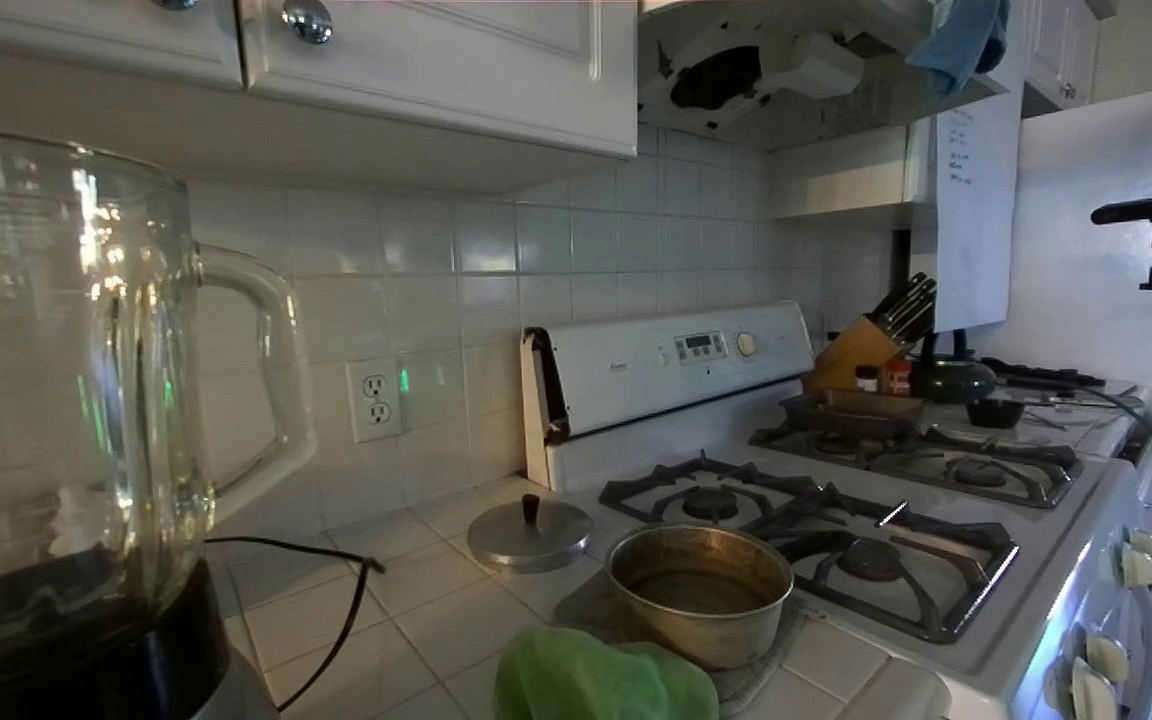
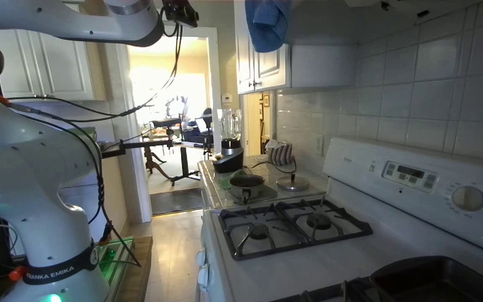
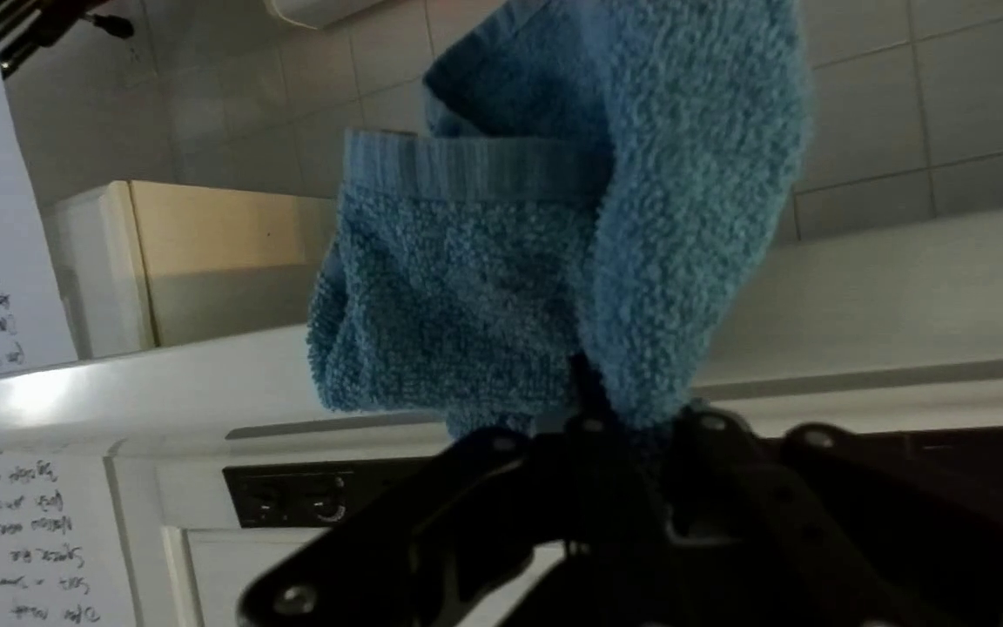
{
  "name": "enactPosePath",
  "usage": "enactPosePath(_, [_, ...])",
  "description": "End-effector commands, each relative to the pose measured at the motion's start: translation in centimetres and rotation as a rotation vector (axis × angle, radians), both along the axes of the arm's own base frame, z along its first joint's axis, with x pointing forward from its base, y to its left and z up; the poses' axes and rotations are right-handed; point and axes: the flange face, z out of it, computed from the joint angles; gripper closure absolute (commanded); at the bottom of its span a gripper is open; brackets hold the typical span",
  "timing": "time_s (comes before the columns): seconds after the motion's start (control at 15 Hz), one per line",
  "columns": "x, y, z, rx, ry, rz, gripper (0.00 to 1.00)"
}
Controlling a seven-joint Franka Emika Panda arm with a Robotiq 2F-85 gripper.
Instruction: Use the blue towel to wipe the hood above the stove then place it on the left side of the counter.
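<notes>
The blue towel (image 3: pixel 501 279) is bunched and hangs from my gripper (image 3: pixel 636 418), whose dark fingers are shut on it in the wrist view. The towel also shows at the top edge of both exterior views (image 1: pixel 958 45) (image 2: pixel 268 25), by the front edge of the white hood (image 1: pixel 886 85). The hood's front (image 3: pixel 197 383) lies behind the towel in the wrist view; I cannot tell whether they touch. The stove (image 2: pixel 283 260) is below. The tiled counter (image 1: pixel 426 620) beside it holds several things. The fingertips are partly hidden by the towel.
A pot (image 1: pixel 701 600), its lid (image 1: pixel 530 535), a green cloth (image 1: pixel 601 680) and a blender (image 1: pixel 66 400) stand on the counter. A baking pan (image 2: pixel 438 277) is on the stove. White cabinets (image 1: pixel 436 60) flank the hood. A paper (image 1: pixel 976 220) hangs beyond it.
</notes>
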Motion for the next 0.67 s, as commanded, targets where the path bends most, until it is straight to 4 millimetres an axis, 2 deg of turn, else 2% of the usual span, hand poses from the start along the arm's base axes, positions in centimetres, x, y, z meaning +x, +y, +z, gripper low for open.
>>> enactPosePath(0.0, [-1.2,0.3,0.1,-0.021,0.019,0.071,0.97])
enactPosePath(0.13, [-1.3,0.6,0.3,-0.035,0.024,0.107,0.97])
enactPosePath(0.27, [-1.5,1.6,0.2,-0.043,0.031,0.147,0.97])
enactPosePath(0.6, [-0.9,2.3,-1.1,-0.058,0.080,0.232,0.97])
